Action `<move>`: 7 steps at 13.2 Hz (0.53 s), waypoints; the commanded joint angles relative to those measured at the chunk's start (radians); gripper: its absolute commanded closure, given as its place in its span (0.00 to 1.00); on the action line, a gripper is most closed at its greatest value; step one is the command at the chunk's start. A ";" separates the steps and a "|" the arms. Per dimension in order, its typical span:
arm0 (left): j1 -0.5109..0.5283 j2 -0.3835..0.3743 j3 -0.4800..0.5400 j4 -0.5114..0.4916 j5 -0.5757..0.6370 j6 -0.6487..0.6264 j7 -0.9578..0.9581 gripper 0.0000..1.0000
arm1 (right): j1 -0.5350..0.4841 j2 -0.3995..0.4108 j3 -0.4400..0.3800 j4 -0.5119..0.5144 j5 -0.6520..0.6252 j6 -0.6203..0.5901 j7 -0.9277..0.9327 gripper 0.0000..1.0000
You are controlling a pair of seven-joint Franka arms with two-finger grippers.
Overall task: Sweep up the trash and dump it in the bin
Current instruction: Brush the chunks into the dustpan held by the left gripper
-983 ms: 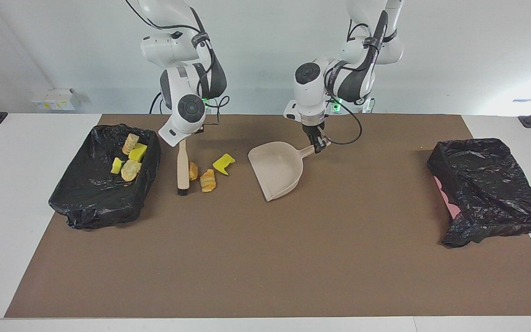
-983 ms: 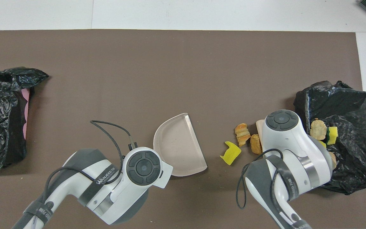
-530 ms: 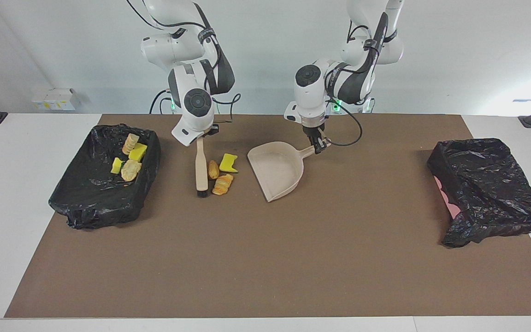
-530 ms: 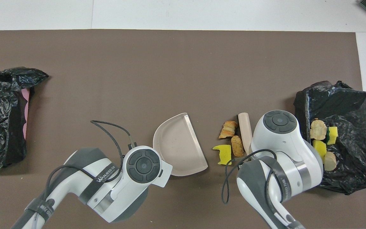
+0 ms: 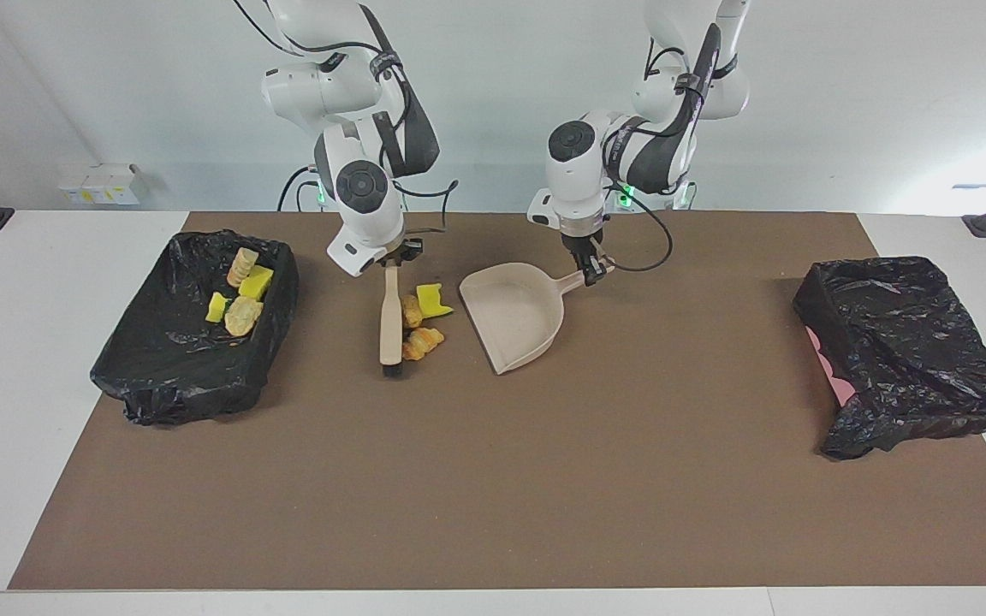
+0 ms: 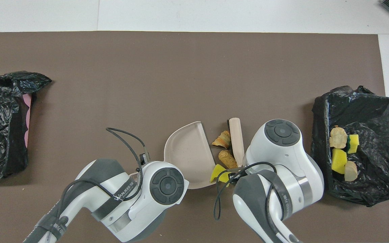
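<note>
Yellow, orange trash (image 5: 420, 321) between brush (image 5: 390, 321), clenched in right gripper (image 5: 392, 259), and dustpan (image 5: 514, 316), grasped by left gripper (image 5: 591, 267).

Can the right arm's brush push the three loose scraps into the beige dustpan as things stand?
Probably yes: the wooden brush sits beside the scraps, the beige plastic dustpan mouth facing them.

Desk (image 5: 31, 359) was white with a plain brown mat (image 5: 544, 479) over it; both bins wore glossy black bags, the one at the right arm's end (image 5: 193, 376) holding yellow and tan scraps, the one at the left arm's end (image 5: 904, 359) showing a pink patch. Dustpan (image 5: 514, 321) and brush handle (image 5: 389, 316) were pale beige, bristles black. Loose scraps: one bright yellow sponge wedge (image 5: 431, 299), two orange-brown bread-like pieces (image 5: 421, 342); arms white with dark grey joints and black cables.
</note>
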 commanded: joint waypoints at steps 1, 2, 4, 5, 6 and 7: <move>-0.005 0.008 -0.003 -0.006 0.028 -0.006 -0.018 1.00 | 0.049 0.003 0.002 0.018 0.067 0.017 0.016 1.00; -0.005 0.012 -0.003 -0.006 0.028 -0.004 -0.017 1.00 | 0.055 0.003 0.002 0.019 0.096 0.029 0.019 1.00; -0.002 0.017 -0.003 -0.006 0.028 0.003 -0.017 1.00 | 0.046 0.019 0.000 0.048 0.075 0.015 0.027 1.00; 0.000 0.017 -0.003 -0.006 0.028 0.006 -0.017 1.00 | 0.034 0.032 -0.004 0.068 0.046 0.001 0.027 1.00; 0.001 0.017 -0.003 -0.006 0.026 0.008 -0.017 1.00 | 0.018 0.036 -0.008 0.099 -0.037 -0.026 0.023 1.00; 0.003 0.018 -0.003 -0.005 0.026 0.008 -0.017 1.00 | -0.020 0.037 -0.003 0.137 -0.116 -0.081 0.012 1.00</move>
